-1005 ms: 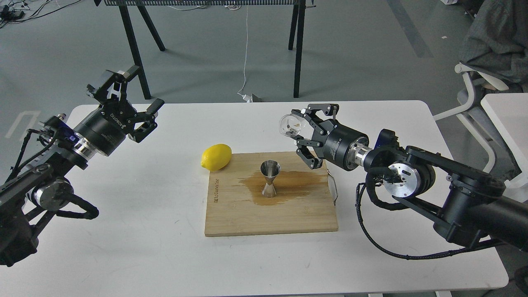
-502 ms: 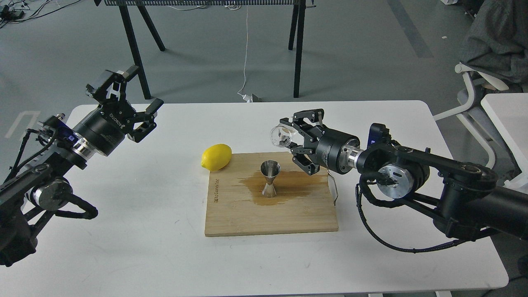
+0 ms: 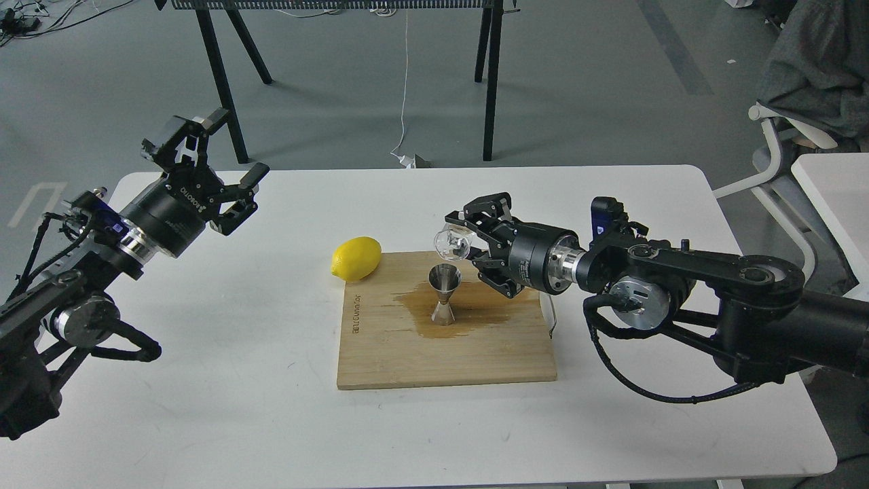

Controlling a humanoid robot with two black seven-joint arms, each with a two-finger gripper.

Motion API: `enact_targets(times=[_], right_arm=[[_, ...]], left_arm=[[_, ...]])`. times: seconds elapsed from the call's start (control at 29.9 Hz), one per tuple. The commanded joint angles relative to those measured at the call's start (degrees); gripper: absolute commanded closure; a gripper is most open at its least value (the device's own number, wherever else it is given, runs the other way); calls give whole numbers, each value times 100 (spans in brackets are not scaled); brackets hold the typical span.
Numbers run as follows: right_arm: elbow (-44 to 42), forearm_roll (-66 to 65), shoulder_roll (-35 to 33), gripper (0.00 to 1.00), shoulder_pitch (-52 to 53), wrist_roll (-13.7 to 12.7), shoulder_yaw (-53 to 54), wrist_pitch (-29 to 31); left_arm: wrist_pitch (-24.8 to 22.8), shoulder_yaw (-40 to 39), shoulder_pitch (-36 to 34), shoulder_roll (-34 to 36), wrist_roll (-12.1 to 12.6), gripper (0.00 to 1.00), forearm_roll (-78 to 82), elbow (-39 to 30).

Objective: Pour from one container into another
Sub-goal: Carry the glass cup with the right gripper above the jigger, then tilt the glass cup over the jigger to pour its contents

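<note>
Two black jointed arms, silver metal rings at wrists, looped black cables, white lettering on left wrist housing.

Around the jigger (image 3: 445,294), the near and left parts of the board (image 3: 445,360) lie bare, open to a reach from the front. The lemon (image 3: 356,259) blocks the board's far-left corner, and the right arm's fingers (image 3: 483,210) with the glass cup (image 3: 453,243) crowd just above and right of the jigger. Left of the lemon the surface (image 3: 237,353) is bare.

White table (image 3: 204,421): lemon (image 3: 356,258), wooden board (image 3: 448,353)
</note>
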Motion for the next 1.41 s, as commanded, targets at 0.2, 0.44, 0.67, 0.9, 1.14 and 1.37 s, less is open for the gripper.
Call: enact_targets(times=[0.2,0.44,0.67,0.9,1.14,1.37], right_arm=[[-10,-392,117,62,86,8,-184,1],[-80,-542,197,62,350,17,-501,1],[-186,-727,381,62,429,17,-519,1],[-186,-902,382,62,570,25,-721,1],[-160,-973,381,62,587,25,-738,1],[-160,-1113,338,62,587,34,-747,36]], left_arm=[[0,0,0,-8,-1,2,1,0],[0,0,0,-17,-1,2,1,0],[0,0,9,-26,-1,2,-8,0],[0,0,0,-26,-1,2,-8,0],[0,0,0,-26,-1,2,1,0],[0,0,0,-26,-1,2,1,0]])
